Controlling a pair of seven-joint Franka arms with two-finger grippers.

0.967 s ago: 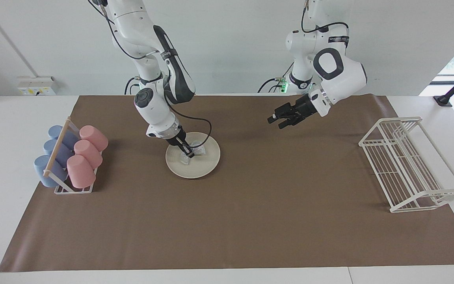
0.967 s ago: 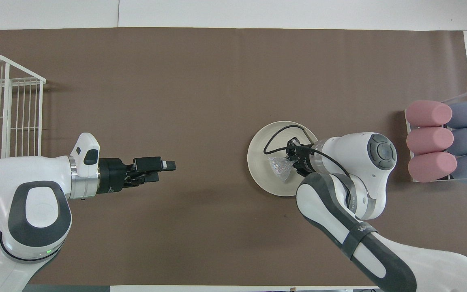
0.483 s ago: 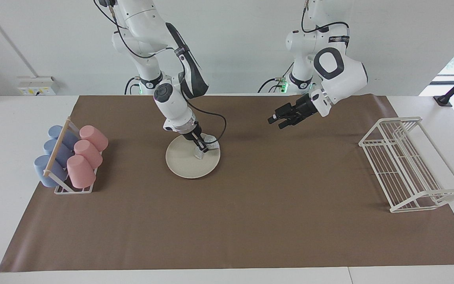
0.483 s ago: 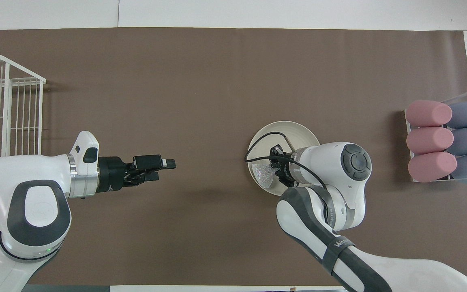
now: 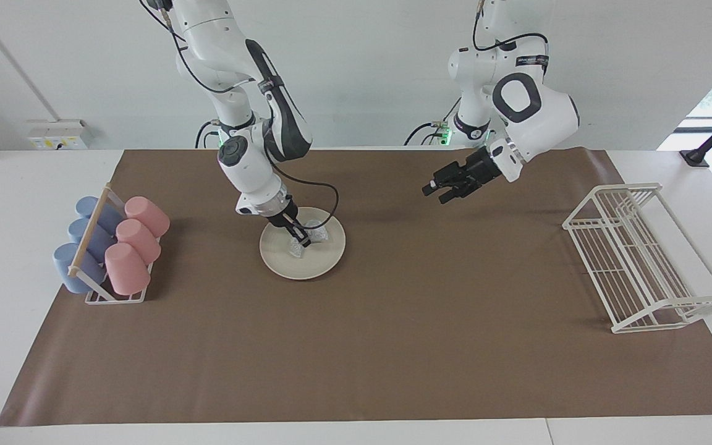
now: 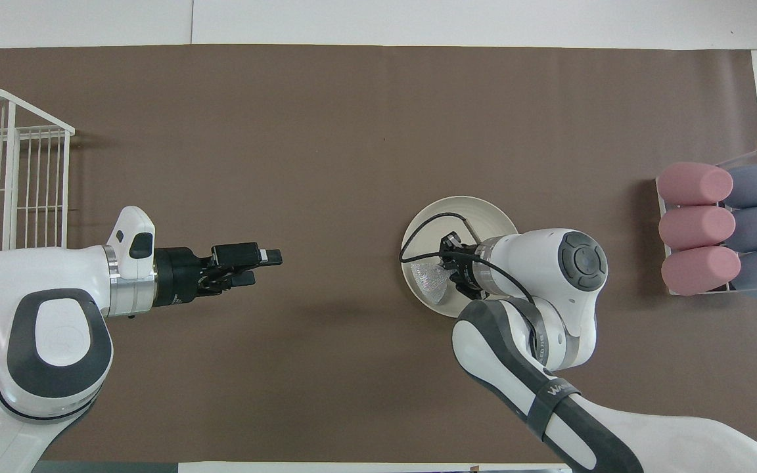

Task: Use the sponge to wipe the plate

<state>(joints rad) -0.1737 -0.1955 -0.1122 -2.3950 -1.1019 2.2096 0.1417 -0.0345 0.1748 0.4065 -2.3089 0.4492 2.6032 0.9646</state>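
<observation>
Wiping step in hand: sponge [image 5: 311,234] on plate [image 5: 302,262].
Right end effector [image 5: 299,234] clenched on sponge, pressing it to plate, mid-bench. Left end effector [image 5: 439,189] released, waits above bare mat. Next, likely: sweep across uncovered plate surface under steady downward pressure.

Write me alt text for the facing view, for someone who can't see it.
The right arm's tool presses a silvery sponge onto a cream plate on a brown mat. The left arm's tool hangs open above the mat, holding nothing. A rack of pink and blue cups stands at the right arm's end of the table, a white wire rack at the left arm's end.
</observation>
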